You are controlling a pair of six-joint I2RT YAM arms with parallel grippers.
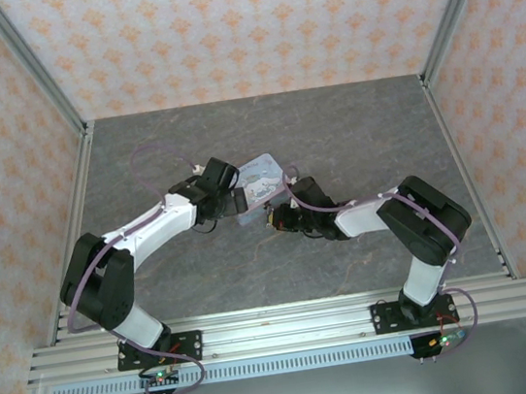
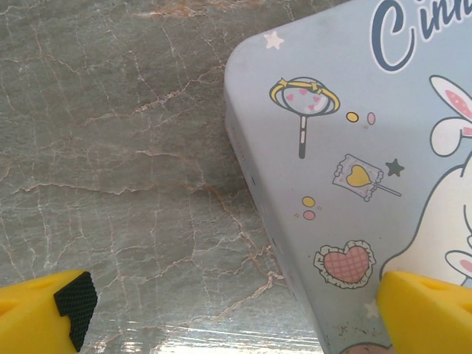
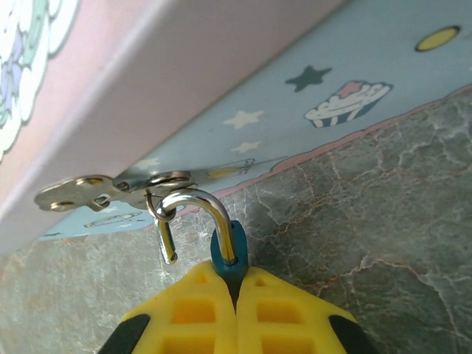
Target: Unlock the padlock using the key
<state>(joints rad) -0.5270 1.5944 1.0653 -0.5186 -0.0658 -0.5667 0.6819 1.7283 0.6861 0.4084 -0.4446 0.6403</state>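
In the right wrist view, the right gripper (image 3: 236, 284) has its yellow fingers (image 3: 195, 313) pressed together on the padlock (image 3: 227, 257). The small blue body is pinched right at the fingertips, with only its top edge poking out between them. Just beyond the tips the thin metal shackle (image 3: 198, 196) arches up and to the left. One leg is seated in the blue body; the other hangs free to the left of it, its end clear of the body. That free leg is threaded through the small ring of the metal hasp (image 3: 81, 193), which sits a little farther out and to the left, on the side of the cartoon-printed tin (image 3: 221, 66). The tin's pastel wall runs across above, and the grey marbled table (image 3: 383, 221) lies to the right.

In the left wrist view, the left gripper (image 2: 236, 324) is spread wide. Its left finger (image 2: 44, 313) is over bare table (image 2: 110, 147) and its right finger is over the tin's lid (image 2: 332, 147), so the tin's rounded corner lies between them.

From the top view, the right gripper is at the tin's (image 1: 261, 170) near edge and the left gripper is at its left side.
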